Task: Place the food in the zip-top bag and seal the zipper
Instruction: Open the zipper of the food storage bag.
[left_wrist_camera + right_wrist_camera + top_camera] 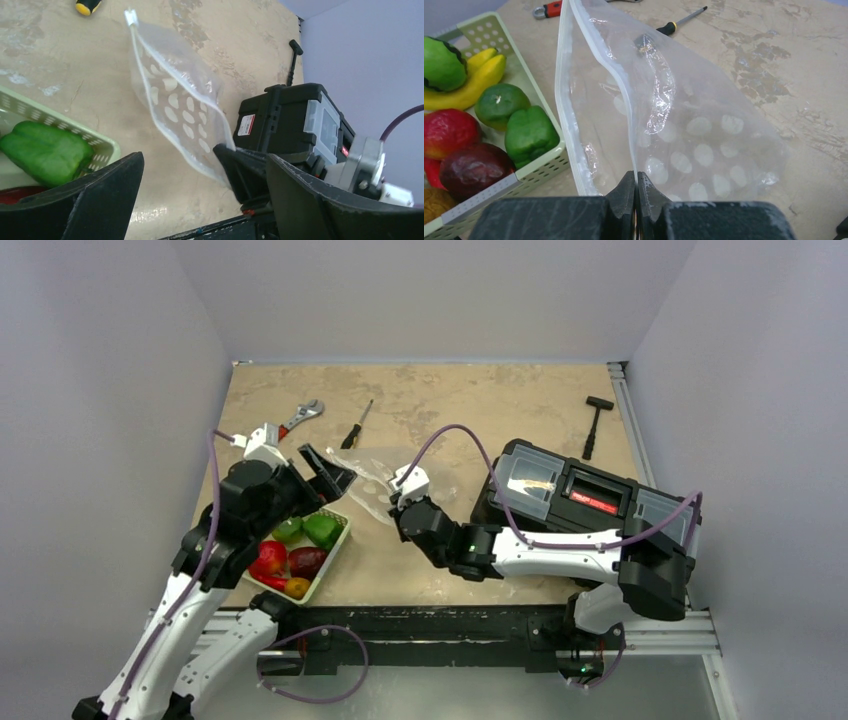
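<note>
Right tool [636, 182] pinches zip-top bag [704, 125] edge; left tool [200, 197] gapes wide beside it

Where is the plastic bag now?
In the top view the bag sits mid-table, between the basket on its left and the toolbox on its right, its edge pinched by the right gripper.

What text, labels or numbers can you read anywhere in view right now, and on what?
Nothing reads clearly enough to quote.
On the toolbox lid, a red label: lettering too blurred.
On the toolbox side, a white-and-red sticker: too small to read.
On the zip-top bag: printed dots only, no words.
</note>
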